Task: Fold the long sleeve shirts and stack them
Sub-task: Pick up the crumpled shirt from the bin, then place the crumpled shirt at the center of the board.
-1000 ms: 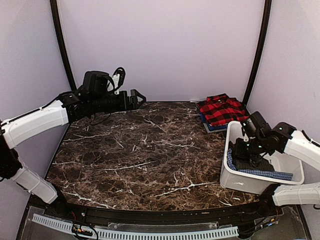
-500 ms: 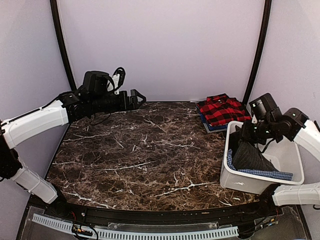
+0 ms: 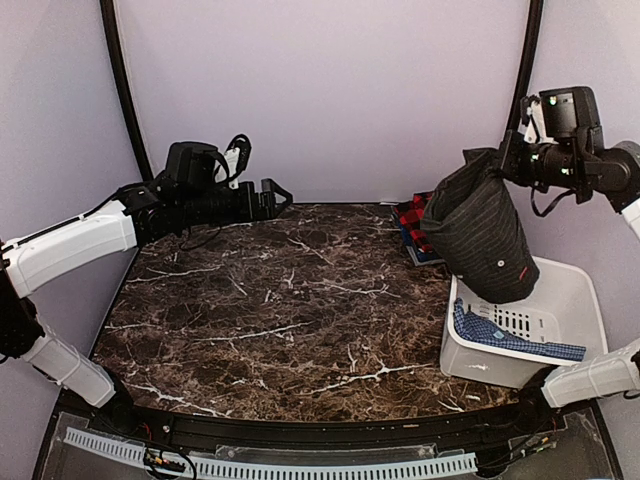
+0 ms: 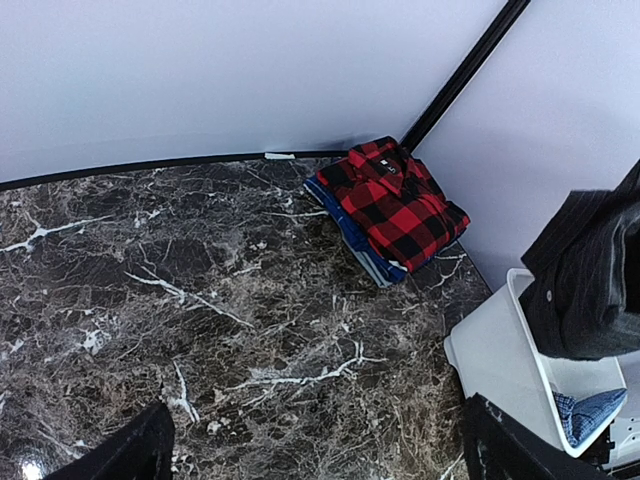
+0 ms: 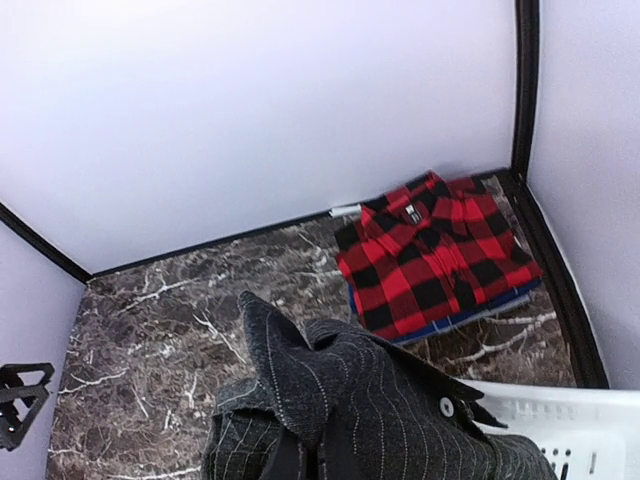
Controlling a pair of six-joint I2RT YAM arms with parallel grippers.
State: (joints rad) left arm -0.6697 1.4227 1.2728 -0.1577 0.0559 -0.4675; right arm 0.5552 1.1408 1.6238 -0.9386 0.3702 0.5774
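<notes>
- While the right gripper (image 3: 503,165) is pinched together on a fold of the charcoal pinstriped shirt (image 3: 480,235), the step in hand appears to be carrying that shirt from the white bin (image 3: 585,300) to the marble table (image 3: 280,300).
- To do this well, the arm should probably raise the shirt until its lowest fold clears the bin's rim; then travel left to the bare middle of the table; then lower slowly so the cloth spreads rather than heaps.
- The grip is on one bunch only, so the shirt could swing or slip; a second hold at collar or shoulder would likely help.
- The left gripper (image 3: 280,195) has its jaws wide apart and holds nothing; it is raised over the far left of the table, well apart from the shirt.
- The charcoal shirt dangles directly beneath the right gripper as a bunched, bag-like bundle; its bottom overlaps the bin's far left rim in the overhead view; whether it touches cannot be told.
- A blue checked cloth (image 3: 510,338) lies inside the bin along its near wall.
- The red-and-black plaid shirt (image 5: 435,255) lies folded in the table's far right corner, on top of folded blue cloth; it is partly hidden behind the hanging shirt from overhead.
</notes>
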